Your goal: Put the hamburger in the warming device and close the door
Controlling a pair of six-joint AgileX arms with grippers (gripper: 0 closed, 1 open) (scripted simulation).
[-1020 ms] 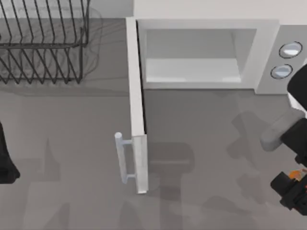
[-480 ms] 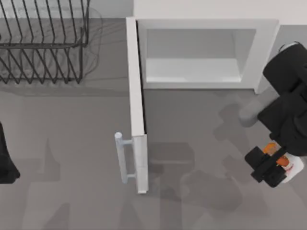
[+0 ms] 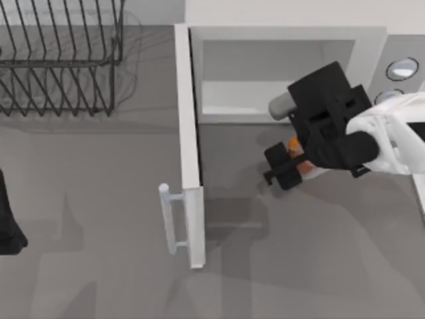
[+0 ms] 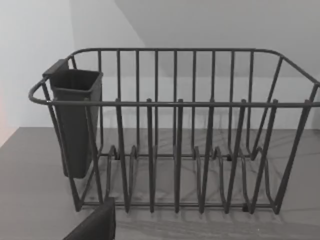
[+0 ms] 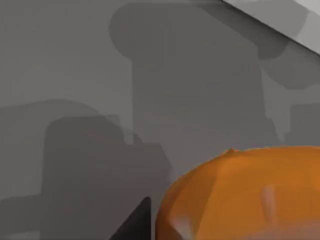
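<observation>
The grey surface [image 3: 99, 199] holds a big white boxy microwave [image 3: 372, 40] at the back, its pale grey inside showing. Its white door [image 3: 188, 133] with the light grey bar handle [image 3: 167, 219] stands wide open, sticking out toward the front. A black wire dish rack [image 3: 60, 60] sits at the back left. The right hand [image 3: 290, 161] hangs just in front of the microwave opening, gripping the small orange-tan hamburger [image 3: 297, 159] above the surface. The left arm [image 3: 8, 222] waits at the left edge.
</observation>
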